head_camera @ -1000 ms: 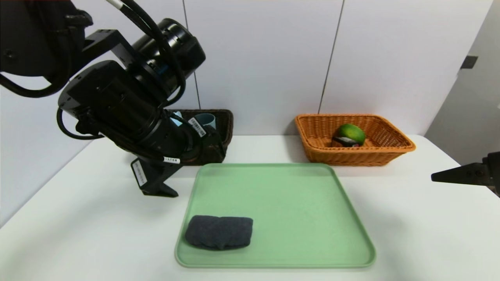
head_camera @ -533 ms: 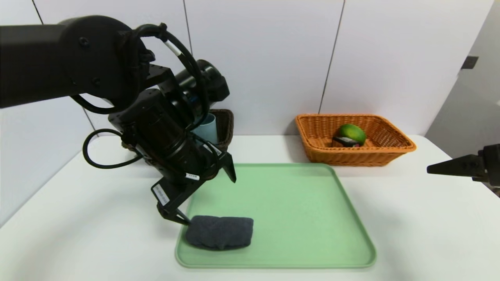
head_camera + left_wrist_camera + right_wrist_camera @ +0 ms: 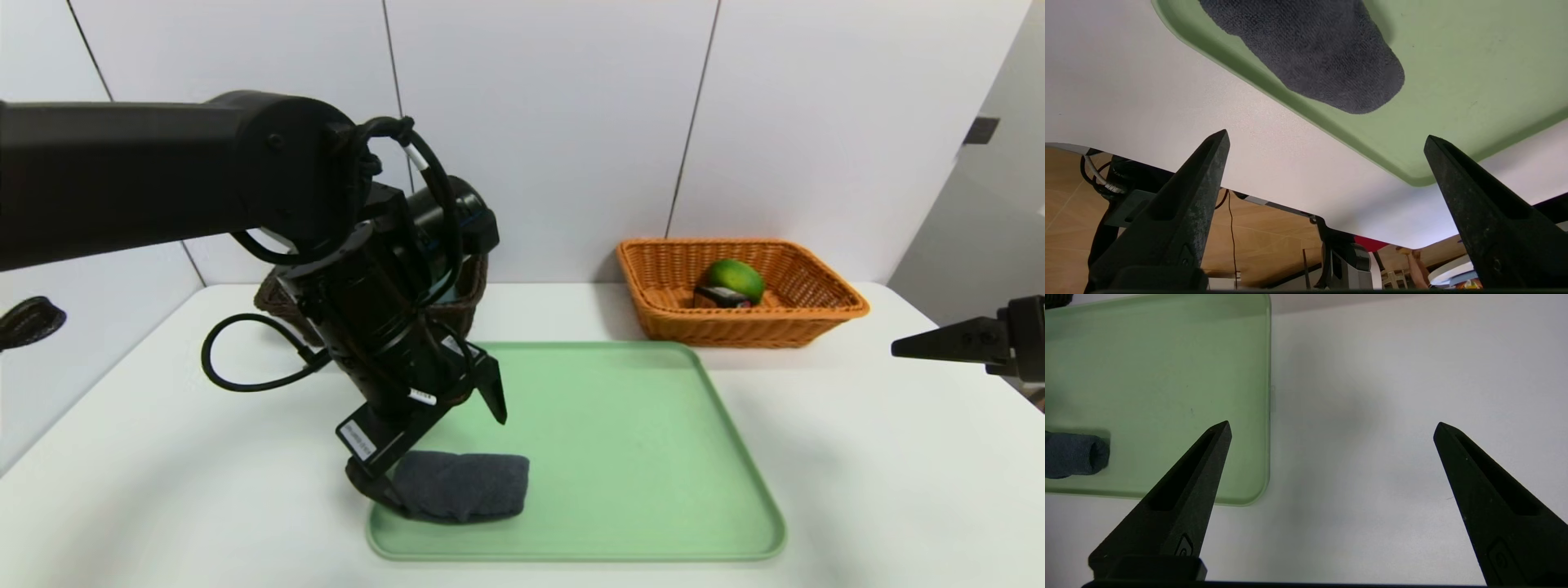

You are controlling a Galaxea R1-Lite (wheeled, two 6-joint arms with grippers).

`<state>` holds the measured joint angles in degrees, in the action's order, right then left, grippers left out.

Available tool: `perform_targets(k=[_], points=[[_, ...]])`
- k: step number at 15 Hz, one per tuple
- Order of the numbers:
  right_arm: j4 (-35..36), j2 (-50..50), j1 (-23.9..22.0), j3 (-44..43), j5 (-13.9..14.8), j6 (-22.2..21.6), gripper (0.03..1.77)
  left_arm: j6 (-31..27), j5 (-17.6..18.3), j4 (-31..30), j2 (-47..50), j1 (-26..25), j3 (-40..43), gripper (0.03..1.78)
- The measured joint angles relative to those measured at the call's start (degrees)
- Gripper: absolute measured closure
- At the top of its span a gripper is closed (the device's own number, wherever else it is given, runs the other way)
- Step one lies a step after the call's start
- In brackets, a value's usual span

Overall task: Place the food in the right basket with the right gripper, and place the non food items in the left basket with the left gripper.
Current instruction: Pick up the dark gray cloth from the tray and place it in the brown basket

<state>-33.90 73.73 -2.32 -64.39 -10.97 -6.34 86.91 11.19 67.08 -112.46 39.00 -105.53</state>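
White wall panels stand behind a plain white table (image 3: 857, 506), and on it lies a pale green plastic tray (image 3: 637, 457) with rounded corners. At the back sit two wicker baskets: the orange rectangular basket (image 3: 824, 306) on the right, holding the green oval fruit (image 3: 735, 279) and the small black box (image 3: 718, 297), and the dark brown basket (image 3: 286, 302) on the left, mostly hidden behind the arm.

The change is all on the left. A second ago the left gripper (image 3: 437, 445) hung over the table in front of the brown basket; now it has swung across and come down toward the tray's near left corner, tilted steeply downward. Its pointed fingers (image 3: 1208, 163) are spread wide with nothing between them. One tip is still well above the left end of the folded dark grey towel (image 3: 461, 487), the other is raised above the tray behind it. Neither tip touches the cloth yet.

The towel lies flat where it was, the only thing left on the tray. So the food looks sorted already, and I judge this to be the approach for the last pick: the fingers must settle around the towel and close.

The right gripper (image 3: 902, 351) waits at the table's right edge, wide apart and empty, hardly moved.
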Motion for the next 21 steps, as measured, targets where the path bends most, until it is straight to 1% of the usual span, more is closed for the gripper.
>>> perform_targets(k=[6,10,14,17,21], points=[[0.04,0.22,0.00,0.15,0.00,0.04,0.09,0.24,-0.01,0.72,-2.58,-2.82,0.52,0.12],[1.71,0.61,-0.16,0.26,-0.02,0.00,0.09,0.28,-0.11,0.63,-4.27,-5.01,1.45,0.12],[2.54,1.63,-0.29,0.33,-0.02,0.04,0.09,0.33,0.21,0.63,-5.90,-5.23,1.45,0.12],[3.10,2.49,-0.66,0.45,0.00,0.06,0.09,0.35,1.15,0.66,-7.24,-4.79,0.79,0.12],[4.35,3.22,-1.79,0.45,-0.55,0.11,0.09,0.20,1.16,0.63,-9.35,-4.35,-1.68,0.12]])
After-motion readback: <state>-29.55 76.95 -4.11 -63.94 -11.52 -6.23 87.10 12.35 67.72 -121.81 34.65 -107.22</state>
